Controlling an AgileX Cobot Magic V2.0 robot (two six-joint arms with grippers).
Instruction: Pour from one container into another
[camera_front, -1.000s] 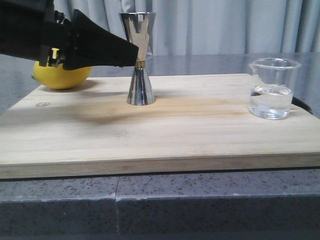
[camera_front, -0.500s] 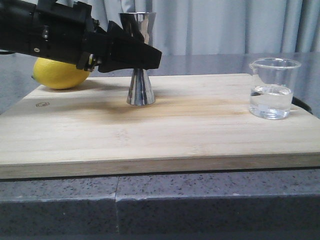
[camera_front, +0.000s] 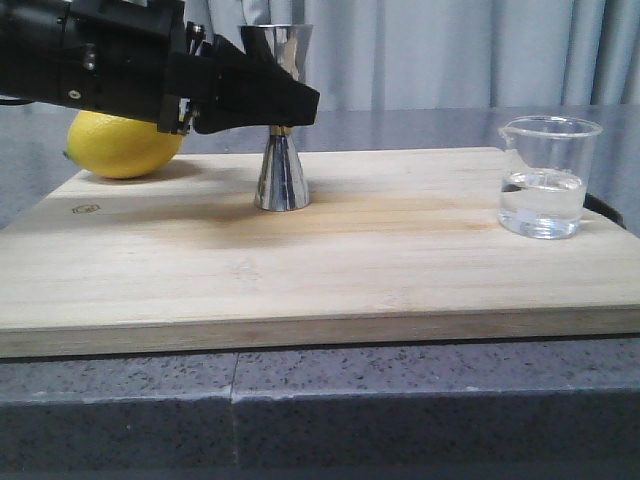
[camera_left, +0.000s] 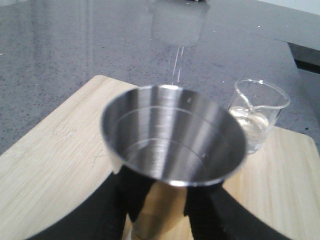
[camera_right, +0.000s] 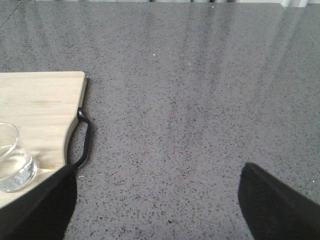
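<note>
The steel jigger (camera_front: 281, 180) stands upright on the wooden board (camera_front: 300, 270), left of centre. My left gripper (camera_front: 290, 105) reaches in from the left at its narrow waist. In the left wrist view a black finger presses on each side of the jigger (camera_left: 172, 135) just under its open, empty top cup, so the left gripper (camera_left: 165, 205) is shut on it. The glass beaker (camera_front: 545, 180), holding some clear liquid, sits at the board's right end. My right gripper (camera_right: 157, 195) hangs open over the grey counter, to the right of the beaker (camera_right: 12, 165).
A yellow lemon (camera_front: 120, 150) lies at the board's far left corner, behind my left arm. A black metal handle (camera_right: 85, 140) sticks out from the board's right edge. Grey speckled counter (camera_right: 200, 100) surrounds the board, and curtains hang behind.
My left gripper slid right until its fingers reached past the jigger's waist, then held there, rising very slightly. The jigger and beaker have not moved.
</note>
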